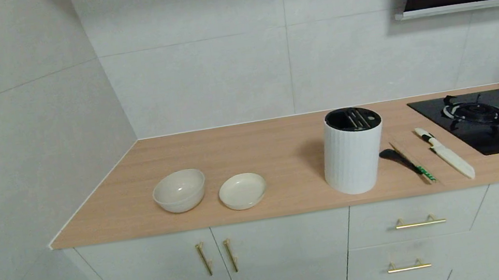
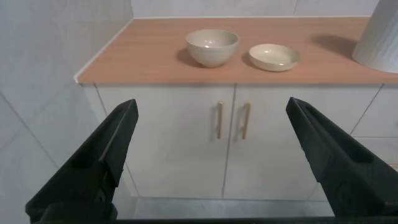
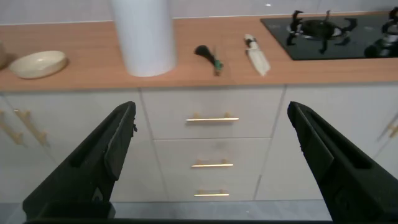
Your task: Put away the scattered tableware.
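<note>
Ahead of the left jaws, close together on the bench [image 2: 149, 62], stand the deep bowl [image 2: 212, 46] and the shallow dish [image 2: 274, 56]. Ahead of the right jaws are the black spoon [image 3: 208, 56], the white knife [image 3: 256, 56] and the tall cutlery holder [image 3: 143, 37]. A careless reach could tip that holder, or the smooth bowl could slip from a grip. Both jaws are spread wide and hold nothing.

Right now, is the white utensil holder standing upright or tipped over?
Upright. The utensil holder stands on its base on the counter, its dark open top facing up with no utensils sticking out.
</note>
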